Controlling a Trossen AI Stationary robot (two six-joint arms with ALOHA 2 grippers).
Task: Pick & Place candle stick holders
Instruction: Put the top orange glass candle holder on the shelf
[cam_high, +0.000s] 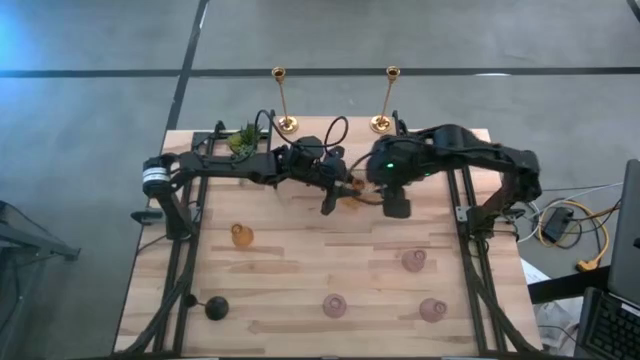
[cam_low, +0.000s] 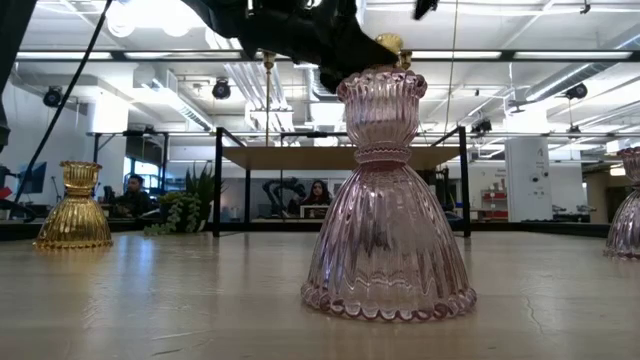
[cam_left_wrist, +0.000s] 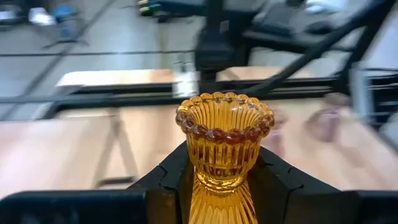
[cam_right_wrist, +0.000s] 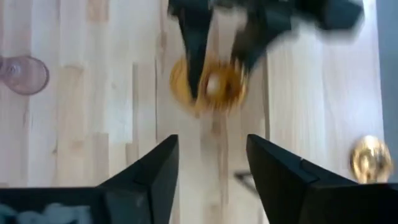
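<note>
A squat ribbed amber glass candle holder (cam_left_wrist: 224, 149) is clamped at its waist between the fingers of the left gripper (cam_high: 338, 192), lifted above the middle of the light wooden butcher-block table (cam_high: 300, 270), toward its far half. The right gripper (cam_right_wrist: 208, 171) hangs just beside it with its jaws apart and empty; the right wrist view looks straight down on the holder's rim between the left arm's fingers.

Counted on the table: a second amber glass holder (cam_high: 241, 235) on the left side, three pink ribbed glass holders (cam_high: 414, 260) (cam_high: 335, 305) (cam_high: 432, 310) across the near right half, one black stemmed holder (cam_high: 216, 308) at the near left corner, and two tall thin brass candlesticks (cam_high: 283, 98) (cam_high: 386, 98) with round bases at the far edge. A small green potted plant (cam_high: 241, 140) stands near the far left corner.

The centre band, between the amber holder and the pink ones, is bare wood. Both arms crowd the far half.
</note>
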